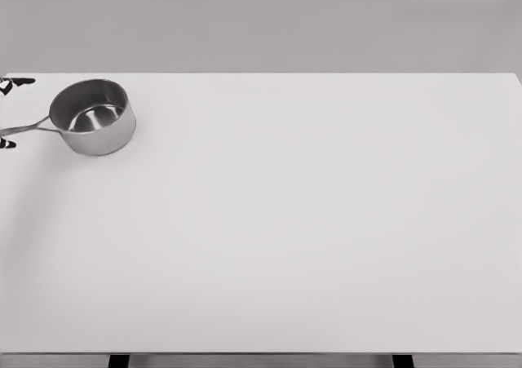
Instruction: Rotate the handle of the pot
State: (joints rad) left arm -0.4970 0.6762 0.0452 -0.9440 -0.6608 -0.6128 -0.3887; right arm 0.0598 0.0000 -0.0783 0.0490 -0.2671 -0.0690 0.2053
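Observation:
A shiny steel pot [94, 117] stands upright at the far left of the white table [294, 221], near its back edge. Its thin handle [24, 128] points left and runs out to the picture's left edge. Only the dark fingertips [16, 82] of my left hand [8, 113] show at that edge. One group lies above the handle and one tip [6, 144] just below it. They are spread apart with the handle end between them, and none visibly touches it. The rest of the hand and arm is out of frame. The right hand does not show.
The table's back edge runs just behind the pot and its left edge lies near the handle end. A plain grey wall [261, 21] stands behind. Two dark table legs [118, 361] show at the bottom.

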